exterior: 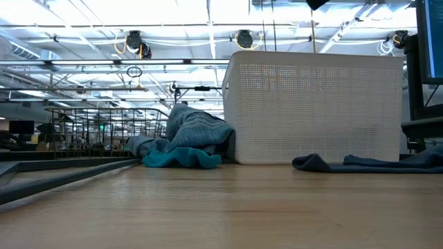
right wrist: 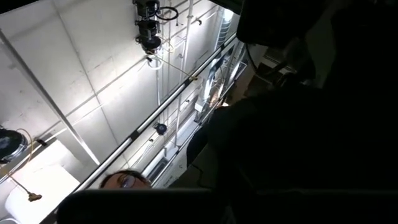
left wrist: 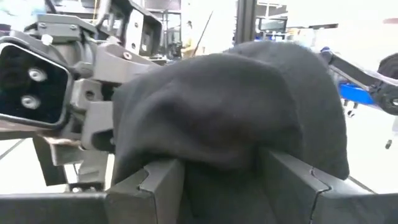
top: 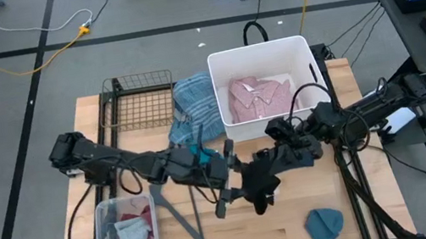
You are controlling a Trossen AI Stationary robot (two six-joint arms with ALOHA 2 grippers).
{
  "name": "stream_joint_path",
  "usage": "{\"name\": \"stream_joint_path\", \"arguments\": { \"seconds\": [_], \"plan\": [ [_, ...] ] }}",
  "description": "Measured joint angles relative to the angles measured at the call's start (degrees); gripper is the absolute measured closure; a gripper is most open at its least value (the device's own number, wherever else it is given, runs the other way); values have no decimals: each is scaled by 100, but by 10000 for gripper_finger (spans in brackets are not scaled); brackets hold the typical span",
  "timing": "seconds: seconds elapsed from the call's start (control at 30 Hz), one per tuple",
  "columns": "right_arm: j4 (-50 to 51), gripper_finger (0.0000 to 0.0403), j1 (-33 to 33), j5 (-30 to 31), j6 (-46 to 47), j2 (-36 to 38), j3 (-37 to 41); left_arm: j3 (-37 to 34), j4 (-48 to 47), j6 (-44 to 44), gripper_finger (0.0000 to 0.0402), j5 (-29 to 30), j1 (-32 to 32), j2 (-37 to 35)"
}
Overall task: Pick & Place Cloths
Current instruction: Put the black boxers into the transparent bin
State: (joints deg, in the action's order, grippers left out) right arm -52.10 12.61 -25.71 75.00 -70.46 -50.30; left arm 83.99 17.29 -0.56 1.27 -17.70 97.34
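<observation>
Both grippers meet above the middle of the table in the high view, with a black beanie point(top: 259, 182) hanging between them. The left gripper point(top: 226, 188) has yet to close on it; the left wrist view shows what the overhead cannot: the dark cloth bulging between that gripper's two fingers point(left wrist: 152, 180), jaws still part open. The right gripper point(top: 275, 159) is clenched tight, and its wrist view is mostly filled by the dark fabric, so its hold on the beanie cannot be seen there. Only the overhead shows the pink button shirt point(top: 258, 97) lying inside the white tub point(top: 222, 92) and the blue beanie point(top: 325, 225) near the front edge. The low view adds a teal piece point(exterior: 181, 159) beside the blue-plaid shirt point(exterior: 197, 131) against the tub wall.
</observation>
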Motion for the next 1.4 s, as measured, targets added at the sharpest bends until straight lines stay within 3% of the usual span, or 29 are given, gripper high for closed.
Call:
{"name": "stream_joint_path", "arguments": {
  "seconds": [0.5, 0.6, 0.8, 0.87, 1.07, 1.4],
  "plan": [
    [262, 403, -361, -207, 85, -188, 0, 0, -72, -238, 207, -353, 208, 23],
    [202, 403, -399, -213, 87, -250, 0, 0, -98, -297, 240, -398, 238, 21],
    [202, 403, -429, -175, 85, -251, 0, 0, -109, -296, 369, -475, 296, 21],
    [212, 403, -430, -156, 81, -252, 0, 0, -113, -314, 390, -543, 311, 21],
    [201, 401, -432, -270, 72, -254, 0, 0, -109, -318, 397, -691, 311, 21],
    [5, 363, -432, -442, 81, -258, 7, 0, -67, -552, 400, -943, 256, 19]
  ]
}}
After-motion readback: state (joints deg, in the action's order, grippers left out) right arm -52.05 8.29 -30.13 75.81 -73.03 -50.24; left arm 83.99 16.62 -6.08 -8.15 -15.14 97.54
